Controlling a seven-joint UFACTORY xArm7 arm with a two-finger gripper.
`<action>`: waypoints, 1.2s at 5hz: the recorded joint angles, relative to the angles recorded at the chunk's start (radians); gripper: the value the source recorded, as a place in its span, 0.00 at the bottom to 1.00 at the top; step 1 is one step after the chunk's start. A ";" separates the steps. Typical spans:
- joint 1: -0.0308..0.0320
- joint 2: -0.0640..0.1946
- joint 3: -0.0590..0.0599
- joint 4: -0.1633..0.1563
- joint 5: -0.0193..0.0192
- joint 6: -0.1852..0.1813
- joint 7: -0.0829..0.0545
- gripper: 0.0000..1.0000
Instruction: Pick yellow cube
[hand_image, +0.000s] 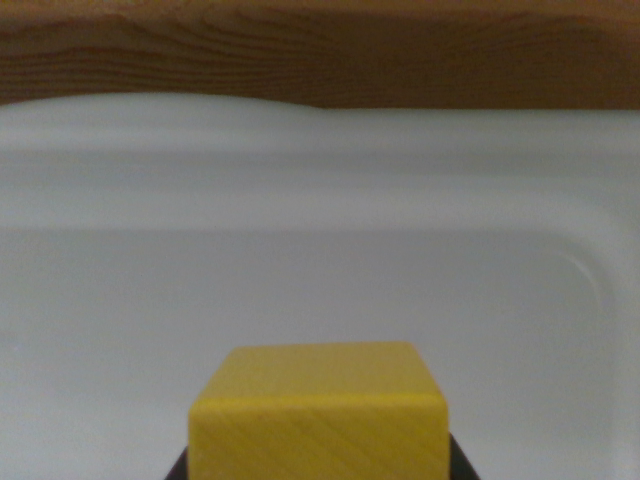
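Note:
The yellow cube (318, 415) fills the bottom middle of the wrist view, close to the camera, with its top face and its grained front face showing. Dark slivers of my fingers (463, 466) press against its lower left and right sides at the frame's bottom edge. My gripper (318, 472) is shut on the cube, and most of the gripper is cut off below the frame. The cube hangs over a white tray.
A white plastic tray (320, 270) with a raised rim and a rounded corner on the wrist view's right spreads beneath the cube. A brown wooden surface (320, 50) runs across the top, beyond the tray's far rim.

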 joint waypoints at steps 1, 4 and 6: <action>0.0000 -0.009 0.000 0.034 -0.0004 0.043 0.000 1.00; -0.0001 -0.018 -0.001 0.067 -0.0008 0.084 0.000 1.00; -0.0001 -0.027 -0.001 0.101 -0.0012 0.128 0.000 1.00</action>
